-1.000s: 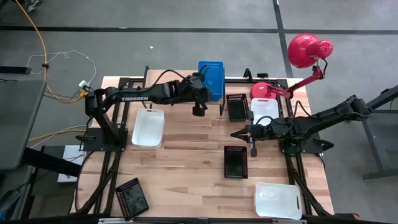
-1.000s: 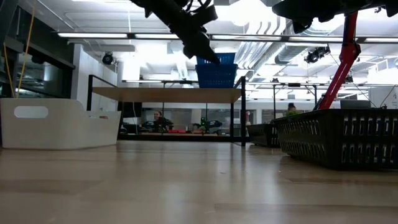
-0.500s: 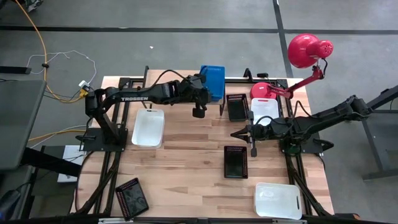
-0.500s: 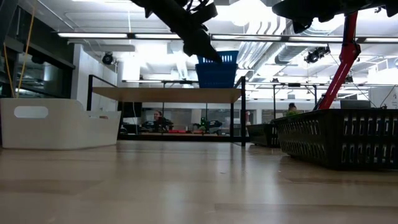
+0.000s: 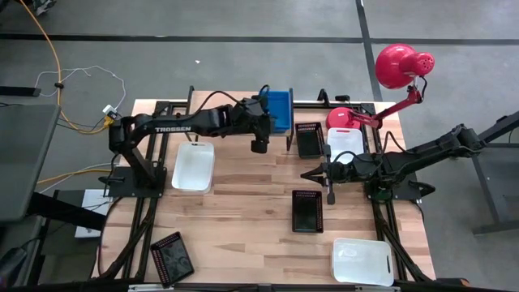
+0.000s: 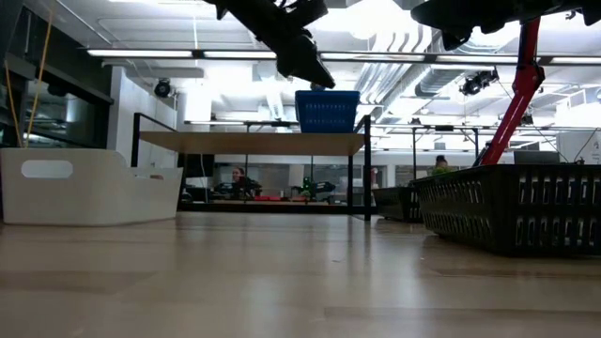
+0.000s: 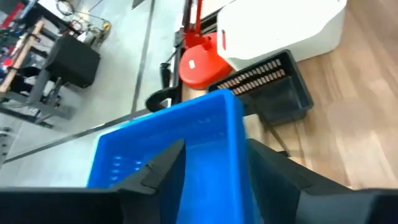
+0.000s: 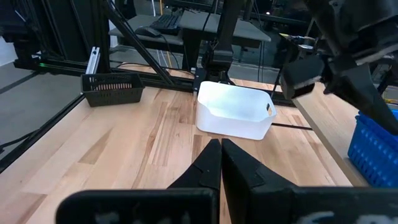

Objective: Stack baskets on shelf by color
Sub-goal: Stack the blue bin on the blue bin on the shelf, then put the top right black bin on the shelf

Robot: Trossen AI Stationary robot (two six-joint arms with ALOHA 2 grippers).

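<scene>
A blue basket (image 5: 280, 109) stands level on its bottom on the shelf's light wood top (image 6: 216, 142) at the table's far edge; it also shows in the low view (image 6: 327, 111). My left gripper (image 5: 260, 136) is open at the basket's near-left rim. In the left wrist view its fingers (image 7: 155, 177) stand on either side of the basket's wall (image 7: 231, 143). In the low view they end just above the rim, apart from it. My right gripper (image 5: 306, 174) is shut and empty, above the middle of the table.
White baskets stand at the left (image 5: 193, 165), far right (image 5: 346, 144) and near right (image 5: 362, 260). Black mesh baskets stand beside the shelf (image 5: 308, 139), mid-table (image 5: 307, 211) and at the near left corner (image 5: 171, 258). A red lamp (image 5: 403, 65) stands with its base (image 5: 345, 118) at the far right.
The blue basket, held tilted a little above the shelf, has gone down and now stands level on the shelf top. My left gripper has risen slightly, and its fingertips now show above the basket's rim.
</scene>
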